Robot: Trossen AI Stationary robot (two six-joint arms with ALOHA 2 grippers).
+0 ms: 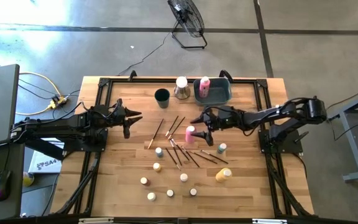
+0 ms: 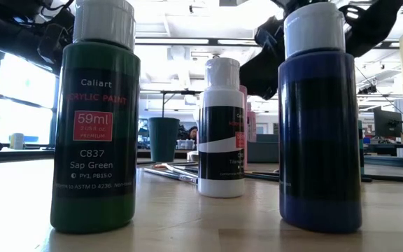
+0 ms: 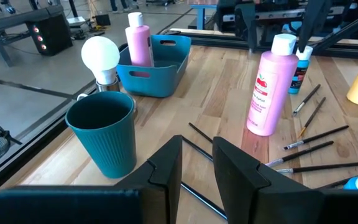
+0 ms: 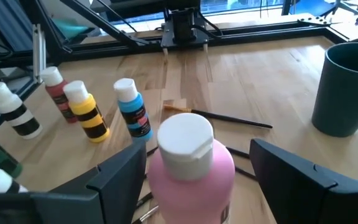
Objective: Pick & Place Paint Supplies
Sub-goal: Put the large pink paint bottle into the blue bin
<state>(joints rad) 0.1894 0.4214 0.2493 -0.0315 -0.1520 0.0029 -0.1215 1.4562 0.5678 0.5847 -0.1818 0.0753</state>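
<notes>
Now your right gripper (image 4: 194, 168) stands wide open around the tall pink plastic paint bottle (image 1: 190, 134), upright in front of the grey-blue rectangular bin (image 1: 219, 97); close on it, then lift. Your left gripper (image 1: 128, 120) waits left of it, fingers narrow, empty

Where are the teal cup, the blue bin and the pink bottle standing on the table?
teal cup (image 3: 101, 130), left wrist view, ribbed side.
blue bin (image 3: 160, 74), left wrist view, front wall.
pink bottle (image 3: 268, 90), left wrist view, body below the white cap.

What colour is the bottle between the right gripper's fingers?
Pink bottle, white cap; right gripper open around it. Right wrist view shows it best.
</notes>
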